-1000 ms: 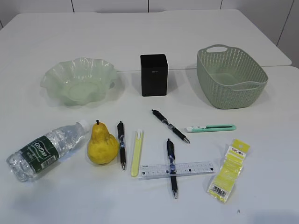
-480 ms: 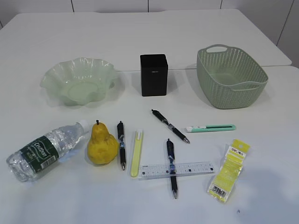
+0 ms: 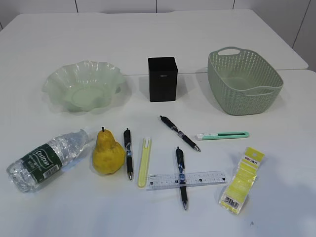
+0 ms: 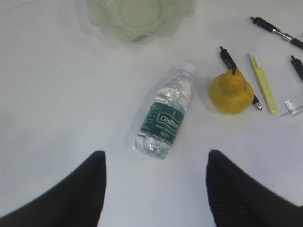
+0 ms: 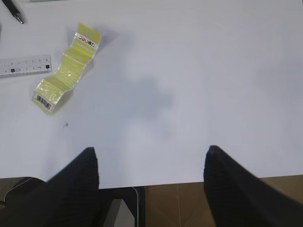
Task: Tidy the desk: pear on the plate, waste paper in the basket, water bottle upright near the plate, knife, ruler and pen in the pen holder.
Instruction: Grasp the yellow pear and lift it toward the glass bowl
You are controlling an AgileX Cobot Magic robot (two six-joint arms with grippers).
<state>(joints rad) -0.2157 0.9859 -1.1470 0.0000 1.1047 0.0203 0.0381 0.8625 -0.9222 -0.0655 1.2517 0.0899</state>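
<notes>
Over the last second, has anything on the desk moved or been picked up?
Nothing visibly changed. The pear, water bottle and waste paper lie where they were, and neither arm has taken hold of anything.

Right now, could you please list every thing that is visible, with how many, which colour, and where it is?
plate: 1, pale green, back left
pen holder: 1, black, back centre
basket: 1, sage green, back right
water bottle: 1, clear with dark green label, lying front left
pear: 1, yellow, right of the bottle
pens: 3, dark, centre; one lies across the ruler
yellow knife: 1, right of the pear
green knife: 1, mint, before the basket
ruler: 1, transparent, front centre
waste paper: 1, bright yellow, front right
left pincer: 1, black, open above the bottle
right pincer: 1, black, open over the table edge
</notes>
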